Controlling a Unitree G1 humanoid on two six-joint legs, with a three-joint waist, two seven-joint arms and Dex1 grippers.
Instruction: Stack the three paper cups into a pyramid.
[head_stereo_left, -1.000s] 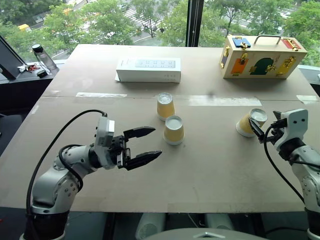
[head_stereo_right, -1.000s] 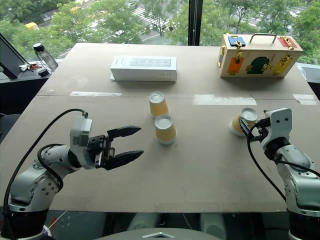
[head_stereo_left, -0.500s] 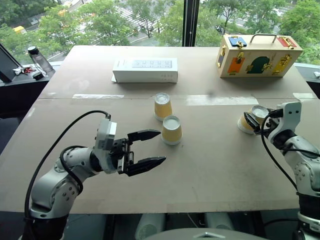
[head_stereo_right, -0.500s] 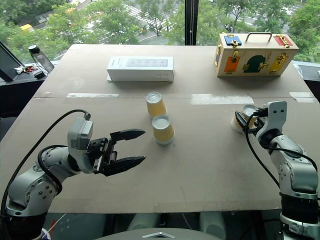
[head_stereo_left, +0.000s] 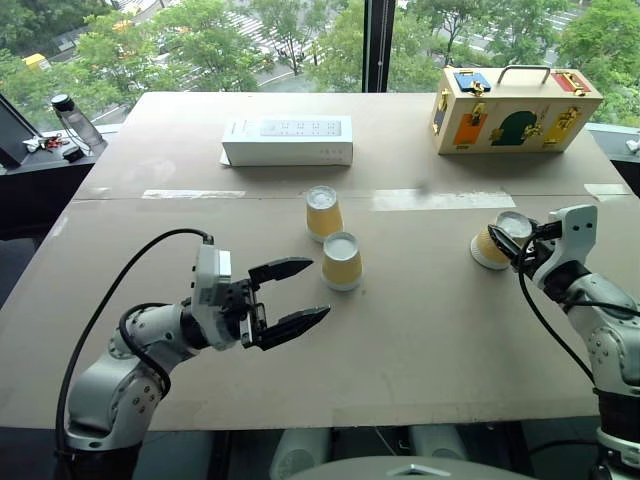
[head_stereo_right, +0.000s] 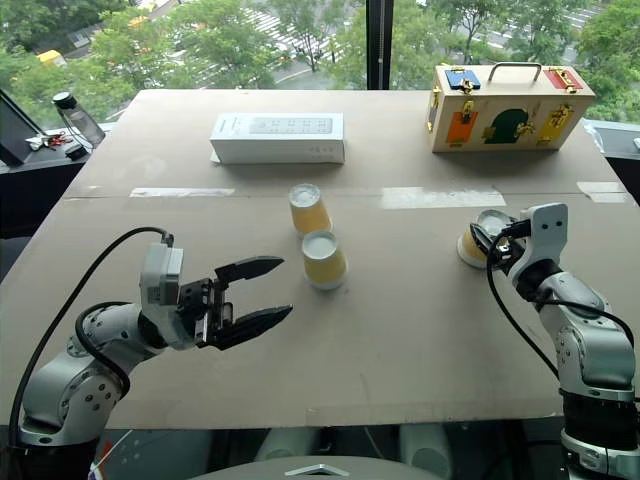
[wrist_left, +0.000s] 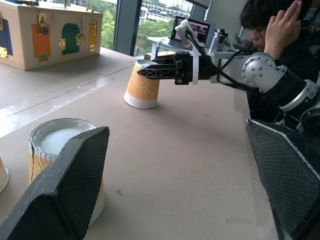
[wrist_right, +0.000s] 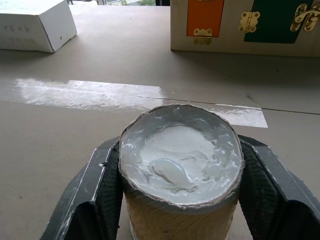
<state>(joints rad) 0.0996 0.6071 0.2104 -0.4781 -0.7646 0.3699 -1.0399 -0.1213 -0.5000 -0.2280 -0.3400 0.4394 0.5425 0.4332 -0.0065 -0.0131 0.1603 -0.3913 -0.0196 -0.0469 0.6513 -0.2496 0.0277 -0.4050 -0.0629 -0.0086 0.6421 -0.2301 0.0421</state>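
Paper cups, three of them, stand upside down on the brown table (head_stereo_left: 420, 330), white bases up and ribbed yellow-orange sides tapering toward the top. Two sit close together near the table's middle: the farther cup (head_stereo_left: 324, 211) and the nearer cup (head_stereo_left: 341, 259), just apart, not touching. The third cup (head_stereo_left: 494, 243) stands well off to the right, tilted slightly. No cup rests on another.

The right gripper (wrist_right: 177, 200) has its two black textured fingers pressed against opposite sides of the third cup, closed on it; in the right wrist view the cup's recessed base looks crinkled and white. The left gripper (head_stereo_left: 297, 294) hangs level just left of the nearer cup with its fingers spread wide and nothing between them.

A white rectangular box (head_stereo_left: 287, 140) lies flat toward the far edge, and a pale wooden latch box (head_stereo_left: 512, 96) with coloured panels, metal clasps and a handle sits at the far right. Strips of clear tape (head_stereo_left: 440, 199) run across the table seam. Bare surface lies between the central pair and the third cup. A person (wrist_left: 280, 45) sits beyond the table's right side.
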